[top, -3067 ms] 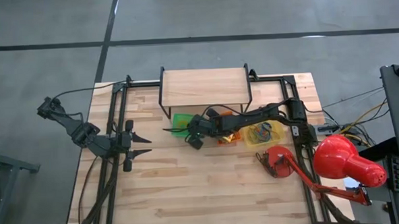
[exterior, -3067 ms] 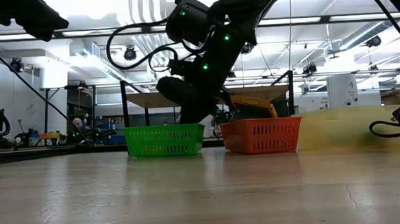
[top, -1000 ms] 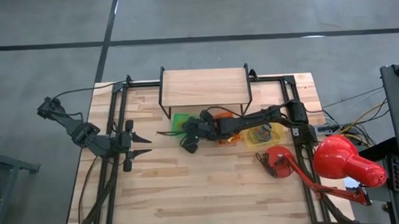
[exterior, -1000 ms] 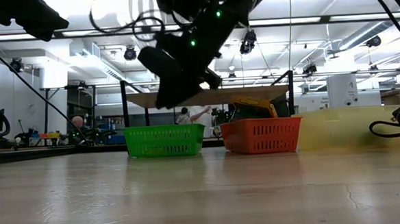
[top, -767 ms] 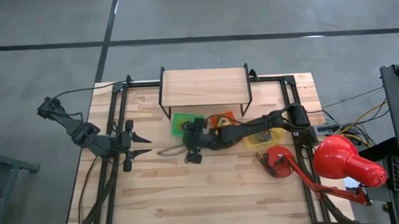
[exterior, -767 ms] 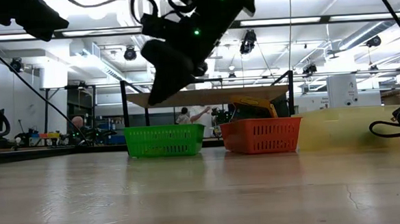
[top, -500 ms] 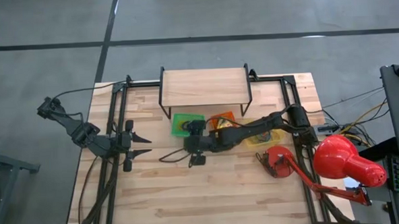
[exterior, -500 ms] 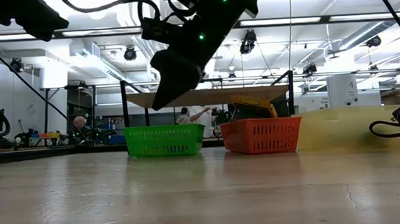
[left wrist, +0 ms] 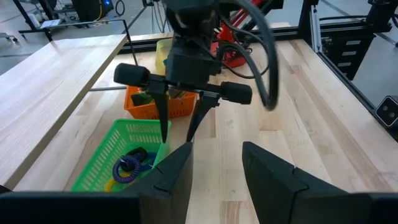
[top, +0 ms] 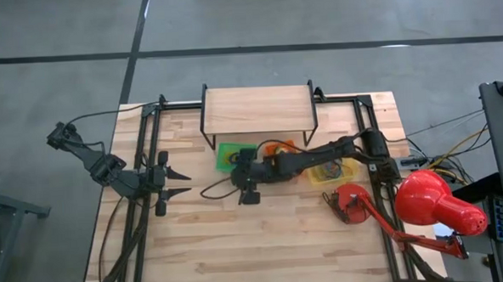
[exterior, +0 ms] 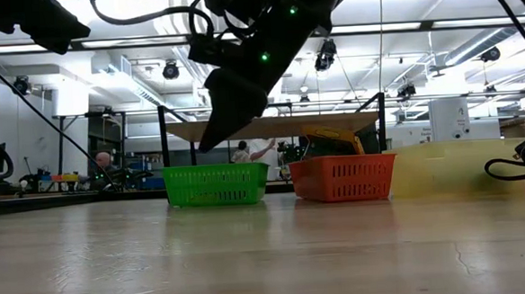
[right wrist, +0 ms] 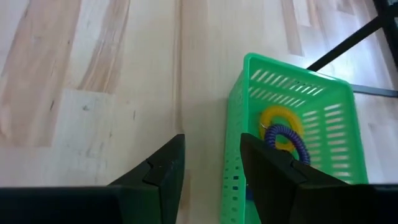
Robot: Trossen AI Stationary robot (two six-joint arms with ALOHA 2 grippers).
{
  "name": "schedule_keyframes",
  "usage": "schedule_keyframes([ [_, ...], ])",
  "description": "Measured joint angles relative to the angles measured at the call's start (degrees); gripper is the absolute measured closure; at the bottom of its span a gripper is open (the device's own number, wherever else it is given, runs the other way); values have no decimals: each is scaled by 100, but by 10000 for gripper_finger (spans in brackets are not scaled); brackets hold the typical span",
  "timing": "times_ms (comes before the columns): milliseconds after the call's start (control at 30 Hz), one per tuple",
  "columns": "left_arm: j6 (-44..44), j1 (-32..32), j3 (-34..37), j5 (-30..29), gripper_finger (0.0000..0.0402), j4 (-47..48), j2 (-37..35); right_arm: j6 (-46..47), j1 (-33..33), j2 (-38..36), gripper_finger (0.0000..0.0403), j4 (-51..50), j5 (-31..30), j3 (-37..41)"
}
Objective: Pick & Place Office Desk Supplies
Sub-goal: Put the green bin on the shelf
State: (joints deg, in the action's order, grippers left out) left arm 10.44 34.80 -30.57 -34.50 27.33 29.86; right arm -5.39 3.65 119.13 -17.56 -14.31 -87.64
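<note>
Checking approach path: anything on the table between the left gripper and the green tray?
Nothing: in the high view only bare wood lies between the left gripper and the green tray. The right gripper, open, hangs by the tray's near edge.

no readable text, labels, brands or numbers in any view

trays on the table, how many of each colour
green tray: 1
orange tray: 1
yellow tray: 1
total: 3
</note>
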Motion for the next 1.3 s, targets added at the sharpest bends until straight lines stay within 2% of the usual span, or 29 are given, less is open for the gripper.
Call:
schedule_keyframes([
  [667, 0, -1, 0, 0, 261, -2, -1, -59, -334, 11, 265, 136, 370, 288],
  [1300, 0, 0, 0, 1, 261, 0, 1, 92, -328, 11, 289, 339, 272, 667],
])
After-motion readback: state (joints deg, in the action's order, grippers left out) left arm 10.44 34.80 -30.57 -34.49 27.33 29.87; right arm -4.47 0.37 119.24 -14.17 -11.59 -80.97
